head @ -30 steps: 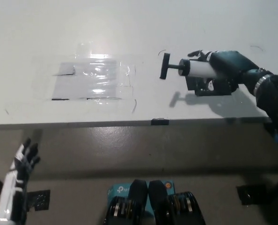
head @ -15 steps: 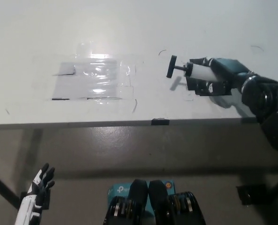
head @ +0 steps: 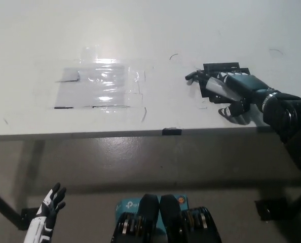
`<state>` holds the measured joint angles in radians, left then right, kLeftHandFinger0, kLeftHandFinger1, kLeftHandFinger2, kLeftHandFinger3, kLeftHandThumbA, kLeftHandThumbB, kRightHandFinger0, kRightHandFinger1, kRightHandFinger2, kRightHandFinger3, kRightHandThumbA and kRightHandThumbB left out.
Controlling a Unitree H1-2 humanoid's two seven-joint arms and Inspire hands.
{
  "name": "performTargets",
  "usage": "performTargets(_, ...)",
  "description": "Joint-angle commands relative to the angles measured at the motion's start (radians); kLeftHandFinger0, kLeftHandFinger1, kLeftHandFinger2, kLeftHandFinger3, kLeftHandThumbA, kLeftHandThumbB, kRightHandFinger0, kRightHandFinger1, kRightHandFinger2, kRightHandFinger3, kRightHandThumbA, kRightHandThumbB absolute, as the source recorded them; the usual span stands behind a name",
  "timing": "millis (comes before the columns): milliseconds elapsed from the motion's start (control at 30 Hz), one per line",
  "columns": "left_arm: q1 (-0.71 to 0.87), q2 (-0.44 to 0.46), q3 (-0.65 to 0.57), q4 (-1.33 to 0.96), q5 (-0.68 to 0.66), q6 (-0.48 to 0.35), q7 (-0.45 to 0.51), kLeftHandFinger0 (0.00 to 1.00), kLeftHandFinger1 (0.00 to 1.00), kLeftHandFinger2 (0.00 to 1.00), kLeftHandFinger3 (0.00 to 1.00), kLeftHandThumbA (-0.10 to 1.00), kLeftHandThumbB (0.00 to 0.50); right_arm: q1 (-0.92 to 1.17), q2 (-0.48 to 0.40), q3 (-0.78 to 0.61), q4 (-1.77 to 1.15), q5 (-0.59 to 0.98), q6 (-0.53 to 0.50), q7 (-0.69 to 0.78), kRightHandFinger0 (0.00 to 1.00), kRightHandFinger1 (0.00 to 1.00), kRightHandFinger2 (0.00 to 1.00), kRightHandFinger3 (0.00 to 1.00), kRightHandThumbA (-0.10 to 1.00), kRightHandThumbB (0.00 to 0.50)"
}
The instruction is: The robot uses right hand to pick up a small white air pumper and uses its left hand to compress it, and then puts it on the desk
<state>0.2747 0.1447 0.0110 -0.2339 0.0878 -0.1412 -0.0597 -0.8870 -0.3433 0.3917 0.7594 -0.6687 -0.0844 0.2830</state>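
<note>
The small white air pumper (head: 214,86) lies on the white desk (head: 155,30) at the right, mostly covered by my black right hand (head: 235,92). A black patch on the desk shows just beyond the hand, and the pumper's dark handle end (head: 190,77) pokes out to the left. The right hand rests palm down over the pumper with fingers stretched along it and the thumb (head: 226,111) spread away toward the desk's front edge, so it looks open. My white left hand (head: 48,211) hangs low at the lower left, below the desk, fingers apart and holding nothing.
A shiny clear plastic sheet (head: 99,86) is taped flat on the desk left of centre. The desk's front edge (head: 140,133) runs across the middle of the view, with a small black tab (head: 171,131) on it. Grey floor lies below.
The right hand came down from holding the pumper above the desk and turned palm down, so the pumper now lies on the desk. The left hand dropped lower at the bottom left.
</note>
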Motion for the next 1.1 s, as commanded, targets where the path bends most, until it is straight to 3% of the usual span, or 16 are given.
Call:
performTargets(0, -0.008, 0.011, 0.005, -0.014, -0.001, -0.035, 0.001, 1.0, 1.0, 1.0, 1.0, 1.0, 0.095, -0.044, -0.026, -0.012, -0.063, 0.01, -0.031, -0.046, 1.0, 1.0, 1.0, 1.0, 0.88, 0.414)
performTargets(67, -0.009, 0.013, 0.004, -0.013, 0.005, -0.037, 0.0, 1.0, 1.0, 1.0, 1.0, 1.0, 0.093, -0.036, -0.026, -0.03, -0.086, 0.016, -0.04, -0.084, 1.0, 1.0, 1.0, 1.0, 0.88, 0.419)
performTargets(167, 0.0, 0.008, -0.005, -0.018, 0.006, -0.037, -0.003, 1.0, 1.0, 1.0, 1.0, 1.0, 0.086, -0.008, -0.039, -0.072, -0.164, 0.022, -0.047, -0.142, 1.0, 1.0, 1.0, 1.0, 1.0, 0.418)
performTargets(267, 0.0, 0.0, -0.017, -0.015, 0.012, -0.038, -0.003, 1.0, 1.0, 1.0, 1.0, 1.0, 0.076, 0.006, -0.044, -0.147, -0.212, 0.082, -0.102, -0.192, 1.0, 1.0, 1.0, 1.0, 0.99, 0.394)
performTargets(400, 0.001, -0.001, -0.024, -0.012, 0.027, -0.04, 0.001, 1.0, 1.0, 1.0, 1.0, 1.0, 0.087, 0.015, -0.035, -0.209, -0.286, 0.089, -0.124, -0.247, 1.0, 1.0, 1.0, 1.0, 1.0, 0.398)
performTargets(433, -0.008, -0.003, -0.023, -0.006, 0.014, -0.041, 0.0, 1.0, 1.0, 1.0, 1.0, 1.0, 0.088, 0.016, -0.034, -0.233, -0.349, 0.063, -0.138, -0.31, 1.0, 1.0, 1.0, 1.0, 1.0, 0.369)
performTargets(500, -0.018, -0.002, -0.021, -0.005, 0.009, -0.04, -0.001, 1.0, 1.0, 1.0, 1.0, 1.0, 0.086, 0.015, -0.028, -0.254, -0.388, 0.062, -0.134, -0.325, 1.0, 1.0, 1.0, 1.0, 1.0, 0.366)
performTargets(600, -0.05, 0.006, -0.012, -0.004, -0.009, -0.027, -0.007, 1.0, 1.0, 1.0, 1.0, 1.0, 0.093, 0.069, -0.011, -0.325, -0.598, 0.152, -0.141, -0.301, 1.0, 1.0, 1.0, 1.0, 1.0, 0.32)
performTargets(667, -0.084, 0.01, -0.007, -0.001, -0.005, -0.02, -0.006, 1.0, 1.0, 1.0, 1.0, 1.0, 0.092, 0.128, 0.007, -0.362, -0.738, 0.227, -0.145, -0.283, 1.0, 1.0, 1.0, 1.0, 1.0, 0.342)
performTargets(833, -0.176, 0.013, 0.0, 0.033, -0.015, -0.02, -0.005, 1.0, 1.0, 1.0, 1.0, 1.0, 0.097, 0.352, 0.078, -0.405, -1.075, 0.299, -0.09, -0.285, 1.0, 1.0, 1.0, 1.0, 1.0, 0.317)
performTargets(1067, -0.215, 0.023, 0.0, 0.04, -0.013, -0.019, -0.012, 1.0, 1.0, 1.0, 1.0, 1.0, 0.094, 0.644, 0.205, -0.417, -1.136, 0.333, -0.164, -0.355, 1.0, 1.0, 1.0, 1.0, 1.0, 0.279)
